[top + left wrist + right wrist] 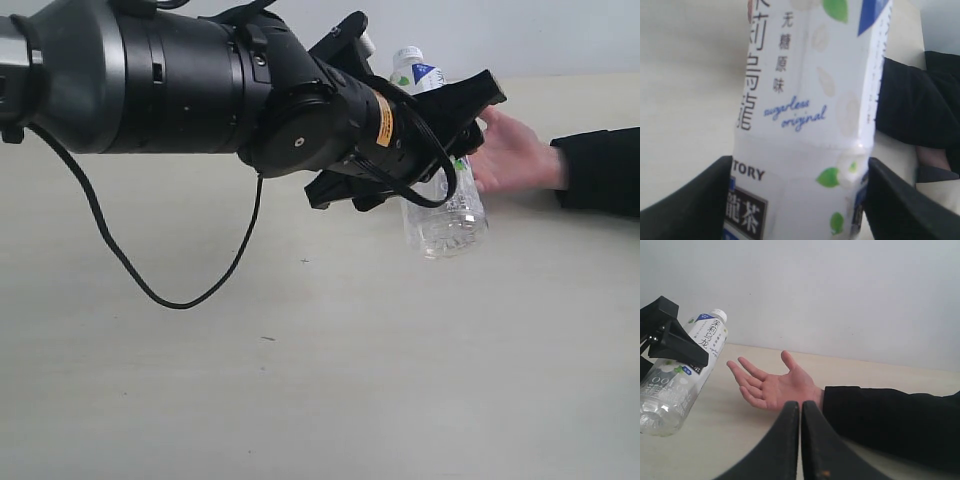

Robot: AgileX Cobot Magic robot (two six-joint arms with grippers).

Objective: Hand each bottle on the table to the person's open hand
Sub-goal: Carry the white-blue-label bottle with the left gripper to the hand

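Note:
A clear bottle with a white label and dark print point(441, 200) point(810, 120) point(682, 375) hangs tilted in the air, held at its middle by my left gripper point(455, 125) point(800, 200), which is shut on it. The person's open hand point(512, 152) point(774, 385), palm up with a black sleeve cuff, waits just beside the bottle above the table point(300, 380). My right gripper point(800, 407) is shut with nothing between its fingers, near the person's wrist in its own view. The other bottles are out of view.
The person's black-sleeved forearm point(600, 170) point(890, 420) lies along the table at the right. A black cable point(130, 270) loops down from my left arm to just above the table. A pale wall point(840, 290) stands behind.

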